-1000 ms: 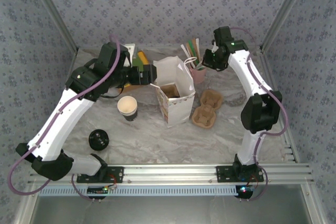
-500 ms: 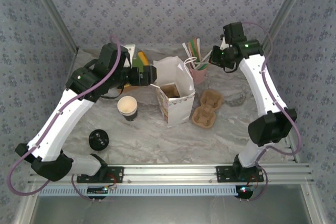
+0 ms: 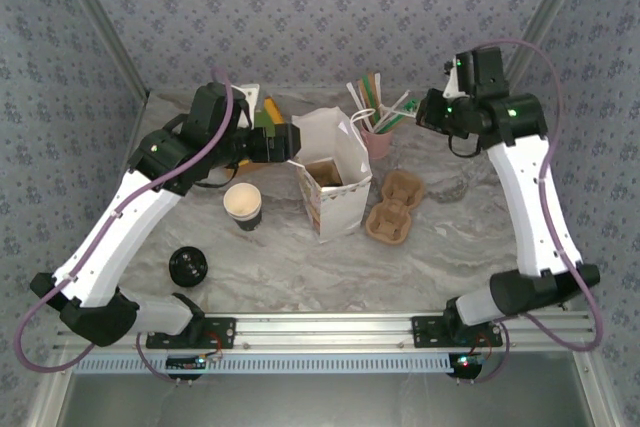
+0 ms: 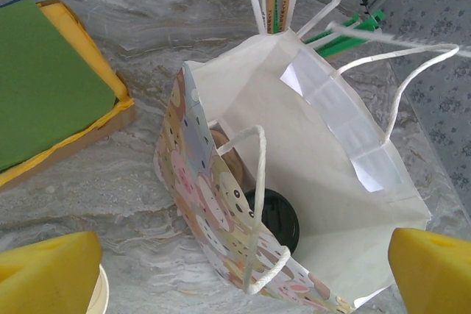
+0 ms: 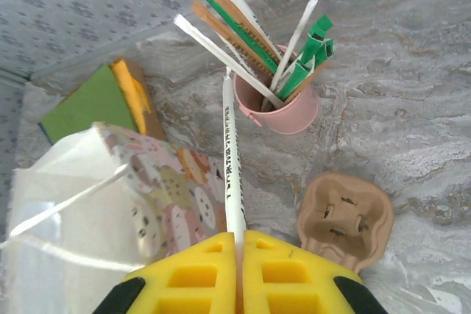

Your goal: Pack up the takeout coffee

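The left end effector (image 4: 239,273) hangs wide open above the paper bag (image 4: 324,152), holding nothing. The takeout coffee (image 4: 276,218) stands inside the bag, black lid up. The right end effector (image 5: 239,244) is clamped on a paper-wrapped straw (image 5: 229,159), whose far end is in the air above the pink cup (image 5: 283,112) on the desk (image 5: 412,71).

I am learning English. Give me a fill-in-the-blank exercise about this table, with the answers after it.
The paper bag holds a cup with a black ____. The right hand is shut on a wrapped ____. The left hand, beside the bag, is ____.
Missing words: lid; straw; open.
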Robot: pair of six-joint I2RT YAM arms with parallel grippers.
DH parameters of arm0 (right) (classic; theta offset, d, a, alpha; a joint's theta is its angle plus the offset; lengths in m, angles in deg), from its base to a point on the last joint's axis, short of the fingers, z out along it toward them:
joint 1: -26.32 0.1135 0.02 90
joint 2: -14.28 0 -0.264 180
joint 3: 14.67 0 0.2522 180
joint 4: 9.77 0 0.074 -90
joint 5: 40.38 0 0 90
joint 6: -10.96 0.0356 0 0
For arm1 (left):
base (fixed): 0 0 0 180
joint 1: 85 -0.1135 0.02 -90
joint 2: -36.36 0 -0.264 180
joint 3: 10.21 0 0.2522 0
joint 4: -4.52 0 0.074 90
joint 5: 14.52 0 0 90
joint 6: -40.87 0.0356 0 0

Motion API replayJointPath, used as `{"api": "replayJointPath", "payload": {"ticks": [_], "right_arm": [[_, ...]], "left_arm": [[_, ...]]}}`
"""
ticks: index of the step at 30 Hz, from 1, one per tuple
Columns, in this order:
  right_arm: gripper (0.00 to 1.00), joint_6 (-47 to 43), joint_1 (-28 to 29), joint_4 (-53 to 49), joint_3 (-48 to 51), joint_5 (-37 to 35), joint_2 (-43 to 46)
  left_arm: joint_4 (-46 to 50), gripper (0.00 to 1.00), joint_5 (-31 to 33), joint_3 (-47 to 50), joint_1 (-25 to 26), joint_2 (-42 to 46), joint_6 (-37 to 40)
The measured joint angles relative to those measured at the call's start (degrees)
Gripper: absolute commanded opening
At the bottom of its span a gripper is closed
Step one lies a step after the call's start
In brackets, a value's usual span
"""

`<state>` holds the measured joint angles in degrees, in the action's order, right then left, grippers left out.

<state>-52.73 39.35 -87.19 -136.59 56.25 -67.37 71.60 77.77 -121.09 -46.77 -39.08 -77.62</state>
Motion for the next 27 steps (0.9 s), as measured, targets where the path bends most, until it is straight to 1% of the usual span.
{"api": "replayJointPath", "payload": {"ticks": [6, 8, 12, 15, 19, 24, 27], "right_arm": [[0.08, 0.0, 2.3, 1.1, 0.0, 0.0, 10.8], [0.09, 0.0, 4.3, 1.6, -0.4, 0.0, 13.2], [0.10, 0.0, 11.5, 1.9, -2.0, -1.5, 14.7], [0.10, -0.3, 18.2, 1.9, -3.2, -4.6, 13.6], [0.10, -0.8, 24.5, 0.2, -4.6, -8.9, 10.0], [0.10, -1.8, 29.9, -2.7, -4.9, -14.8, 2.5], [0.10, -2.4, 31.1, -3.6, -4.9, -17.1, -1.2]], "left_arm": [[-1.3, 1.00, 0.5, 0.9, -1.2, 0.1, -0.2], [-1.4, 1.00, 0.8, 1.3, -1.9, 0.1, -0.5], [-2.1, 1.00, 1.7, 2.4, -2.8, 0.8, -1.0], [-2.2, 1.00, 2.2, 3.6, -3.5, 2.0, -1.4], [-2.1, 1.00, 3.1, 5.1, -4.7, 3.8, -1.6], [-1.5, 1.00, 4.2, 6.8, -7.1, 5.4, -1.6], [-0.7, 1.00, 4.7, 7.7, -9.0, 6.1, -1.6]]}}
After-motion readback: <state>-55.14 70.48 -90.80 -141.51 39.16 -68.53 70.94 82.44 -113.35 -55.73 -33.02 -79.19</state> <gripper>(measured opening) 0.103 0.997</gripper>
